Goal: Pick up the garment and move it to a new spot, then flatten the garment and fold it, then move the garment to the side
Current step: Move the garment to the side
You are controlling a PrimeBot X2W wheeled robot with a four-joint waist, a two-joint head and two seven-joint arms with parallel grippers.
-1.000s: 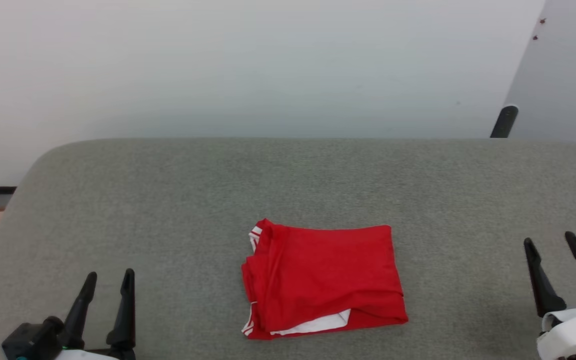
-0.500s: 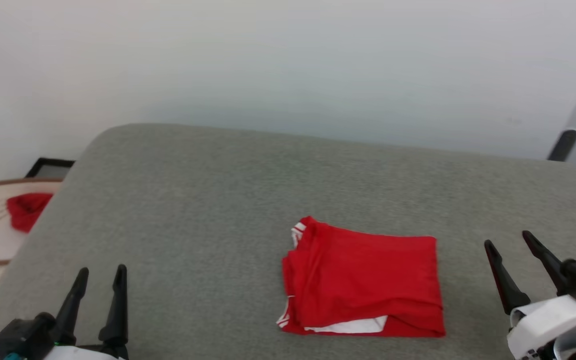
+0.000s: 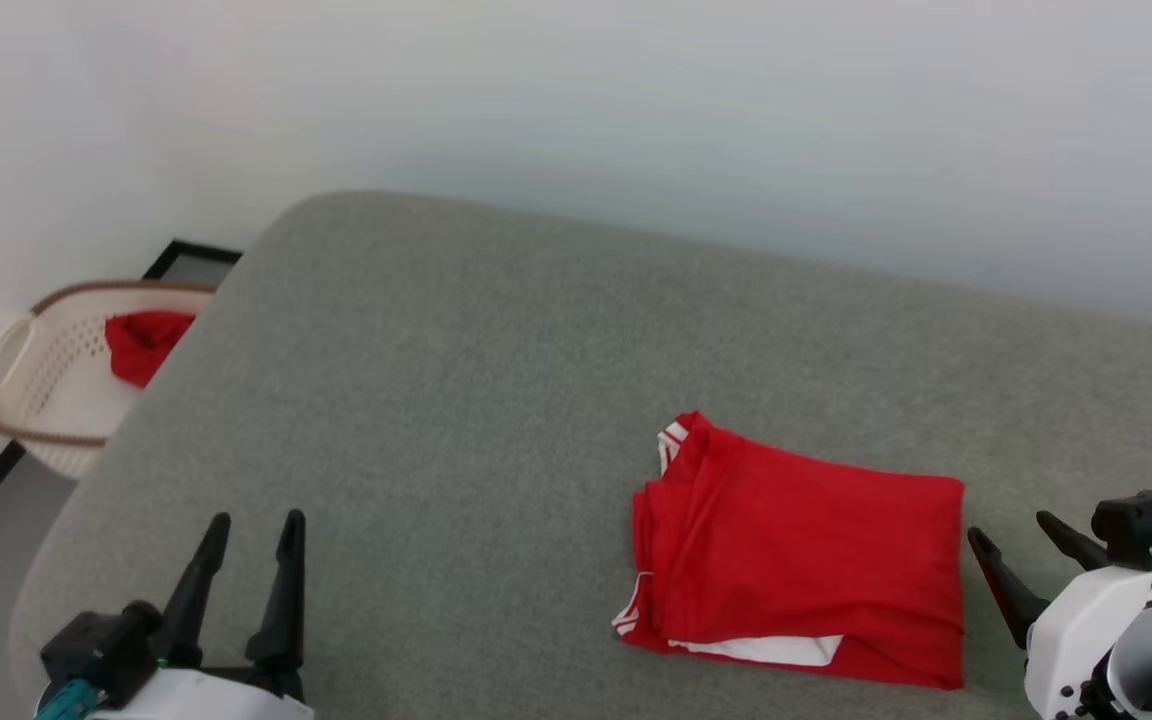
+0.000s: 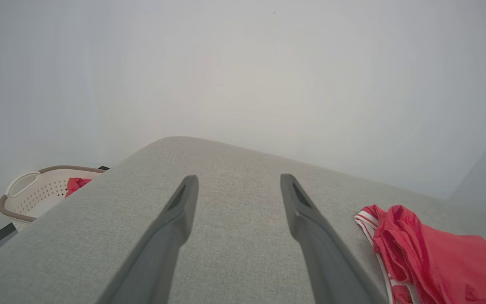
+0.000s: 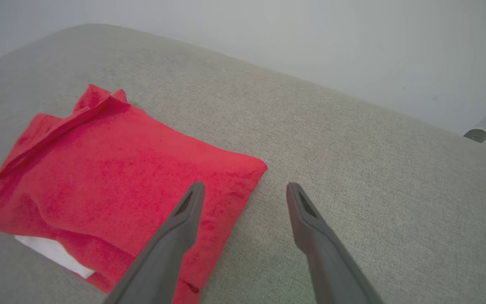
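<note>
While the garment (image 3: 806, 570) lay folded into a rough red rectangle on the grey padded surface (image 3: 456, 380), right of its middle and toward the near edge, both grippers stood with nothing in them. A strip of white sleeve showed along the garment's near edge, and striped trim showed at its far left corner.

The left gripper (image 3: 256, 517) sat at the near left, well apart from the garment. Its two dark fingers were spread wide over bare grey fabric and held nothing.

The right gripper (image 3: 1011, 527) was just beside the garment's right edge, its fingers equally wide apart and empty. Seen from the right wrist, its left finger crossed over the garment's near right corner while the other lay over bare surface. Whether that finger touched the cloth could not be told.

Off the far left end of the surface, a pale laundry basket (image 3: 46, 370) with a brown rim stood on the floor, holding a smaller red cloth (image 3: 141, 340).
</note>
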